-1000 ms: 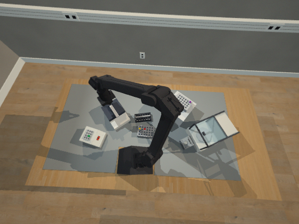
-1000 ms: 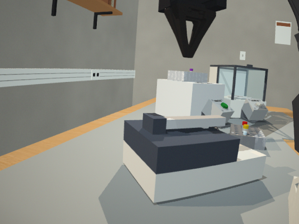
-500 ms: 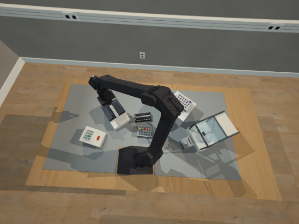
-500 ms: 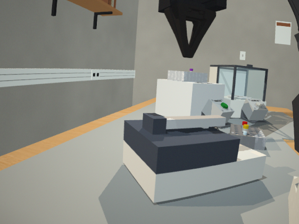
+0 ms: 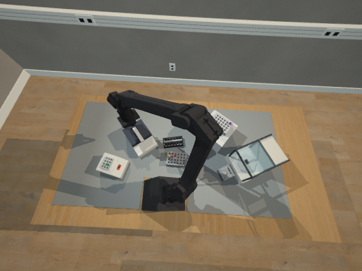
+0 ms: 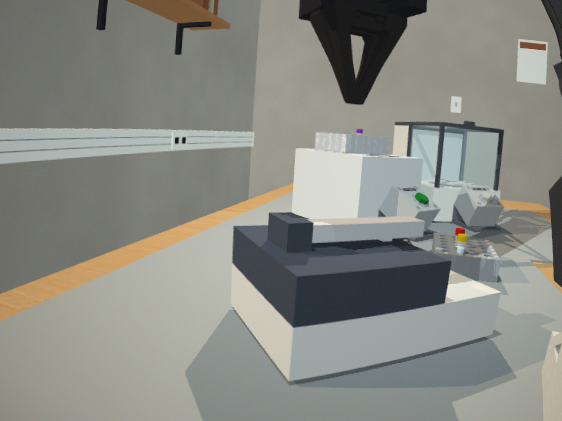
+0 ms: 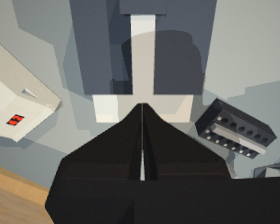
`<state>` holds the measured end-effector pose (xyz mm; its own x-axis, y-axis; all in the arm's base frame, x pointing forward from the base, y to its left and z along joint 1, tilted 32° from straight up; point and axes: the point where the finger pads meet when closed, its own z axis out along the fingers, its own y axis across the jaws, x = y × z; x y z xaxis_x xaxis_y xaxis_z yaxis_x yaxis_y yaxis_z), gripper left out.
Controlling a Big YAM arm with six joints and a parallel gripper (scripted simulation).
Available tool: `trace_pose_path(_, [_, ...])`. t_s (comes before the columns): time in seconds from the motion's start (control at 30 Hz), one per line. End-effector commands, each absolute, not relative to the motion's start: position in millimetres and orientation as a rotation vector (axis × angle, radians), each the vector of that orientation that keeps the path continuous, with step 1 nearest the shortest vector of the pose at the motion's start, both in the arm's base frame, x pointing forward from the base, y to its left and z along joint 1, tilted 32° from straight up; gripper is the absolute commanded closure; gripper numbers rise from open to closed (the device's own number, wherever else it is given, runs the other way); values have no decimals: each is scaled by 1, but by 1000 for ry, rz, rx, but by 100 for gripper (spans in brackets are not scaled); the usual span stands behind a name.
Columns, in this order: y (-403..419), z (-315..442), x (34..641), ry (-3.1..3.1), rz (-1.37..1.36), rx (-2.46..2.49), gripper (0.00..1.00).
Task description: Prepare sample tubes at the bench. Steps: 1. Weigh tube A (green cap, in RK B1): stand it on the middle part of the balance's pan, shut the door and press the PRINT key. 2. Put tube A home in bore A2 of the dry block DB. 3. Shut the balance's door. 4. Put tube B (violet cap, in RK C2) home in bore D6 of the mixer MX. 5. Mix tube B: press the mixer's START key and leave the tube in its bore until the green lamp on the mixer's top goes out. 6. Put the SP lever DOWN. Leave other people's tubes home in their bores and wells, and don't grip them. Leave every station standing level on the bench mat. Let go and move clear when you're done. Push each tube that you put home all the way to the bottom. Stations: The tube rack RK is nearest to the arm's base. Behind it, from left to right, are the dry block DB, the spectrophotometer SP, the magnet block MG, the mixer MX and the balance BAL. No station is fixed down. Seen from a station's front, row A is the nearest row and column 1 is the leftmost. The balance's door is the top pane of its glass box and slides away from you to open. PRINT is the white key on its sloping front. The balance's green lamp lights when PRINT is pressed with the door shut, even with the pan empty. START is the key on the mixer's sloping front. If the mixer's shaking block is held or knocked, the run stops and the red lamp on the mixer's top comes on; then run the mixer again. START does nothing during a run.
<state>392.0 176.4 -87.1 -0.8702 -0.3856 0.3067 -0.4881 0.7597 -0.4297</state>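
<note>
My gripper is shut and empty, high above the spectrophotometer SP. The SP lever is a pale bar lying about level along the dark top, which looks down. A green cap shows in the dry block DB. The violet cap stands at the back right of the mixer MX. The balance BAL has its glass door over the box, seemingly shut. The mixer's top lamps are hidden or too small to tell.
The rack RK holds yellow and red capped tubes. The magnet block MG is behind it. My arm partly covers the mixer in the top view.
</note>
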Motion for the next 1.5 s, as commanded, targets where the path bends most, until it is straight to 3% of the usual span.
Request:
trace_pose_path(0.0, [205,-62,413,-2828,740,705,100])
trace_pose_path(1.47, [216,-33,407,-2791,745,698,100])
